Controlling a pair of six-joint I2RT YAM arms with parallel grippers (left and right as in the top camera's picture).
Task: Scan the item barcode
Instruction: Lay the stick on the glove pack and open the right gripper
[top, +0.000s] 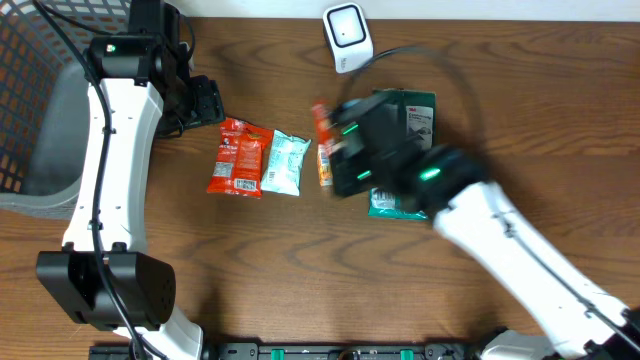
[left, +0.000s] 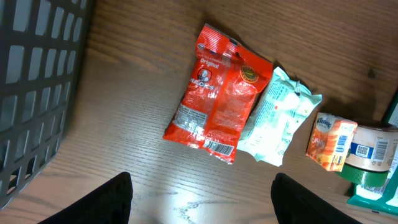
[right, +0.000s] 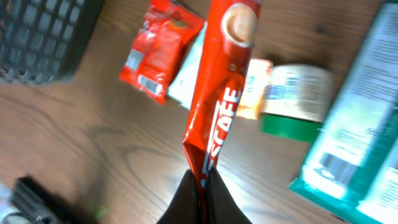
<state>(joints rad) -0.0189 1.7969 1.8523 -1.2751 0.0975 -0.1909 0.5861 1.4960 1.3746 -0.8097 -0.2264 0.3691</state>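
Note:
My right gripper (right: 204, 186) is shut on the lower end of a long red coffee stick sachet (right: 221, 93), which hangs above the table. From overhead, the sachet's top (top: 320, 118) pokes out past the blurred right gripper (top: 340, 150), below the white barcode scanner (top: 347, 35) at the table's back edge. My left gripper (left: 202, 202) is open and empty, just short of a red snack bag (left: 217, 93). In the overhead view the left gripper (top: 205, 100) sits at the left, near the basket.
On the table lie the red snack bag (top: 238, 157), a pale teal pack (top: 287, 162), a small orange pack (left: 331, 142), a green-lidded roll (right: 292, 99) and a green packet (top: 415, 115). A grey mesh basket (top: 40, 110) stands at the far left.

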